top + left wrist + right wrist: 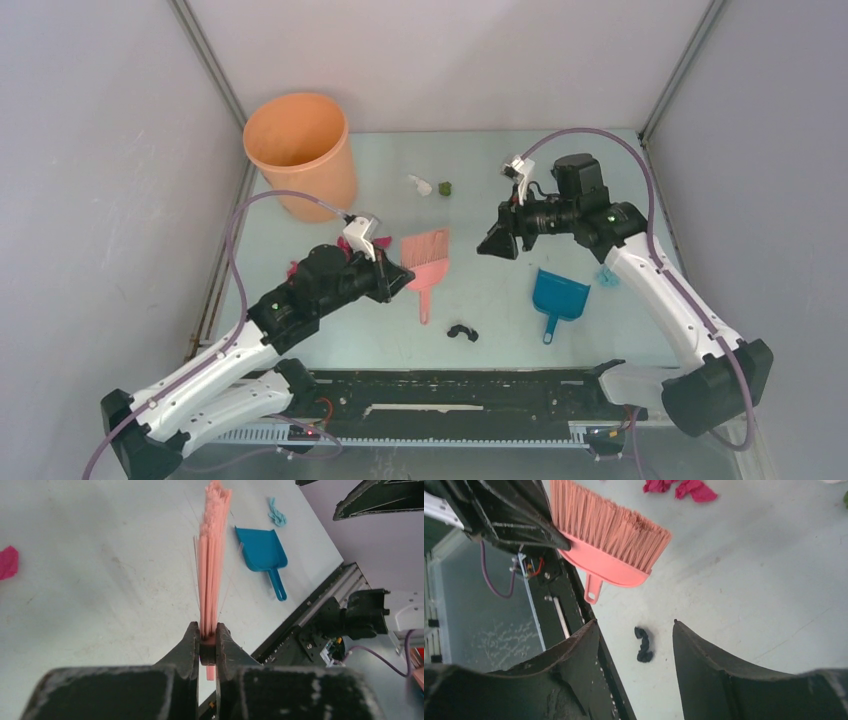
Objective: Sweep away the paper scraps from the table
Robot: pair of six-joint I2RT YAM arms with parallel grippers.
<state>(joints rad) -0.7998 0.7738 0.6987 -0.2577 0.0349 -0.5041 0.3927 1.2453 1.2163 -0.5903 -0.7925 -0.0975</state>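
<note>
Gathering tools: grips pink brush (pixel 212 555) with left gripper (pixel 207 642), right gripper (pixel 634 622) spread, empty; next, likely grasp brush with right gripper.

The left arm (pixel 215 365) rises from its base at the near left corner and stretches forward and to the right. The left gripper (pixel 207 630) at its end has its 2 fingers (pixel 186 645) pressed tight on the back of the pink brush (pixel 210 575). The right arm (pixel 665 290) climbs from the near right corner, bends at the elbow and turns back to the left, so the right gripper (pixel 634 622) points left and downward with its 2 fingers (pixel 704 660) spread wide and nothing between them.
</note>
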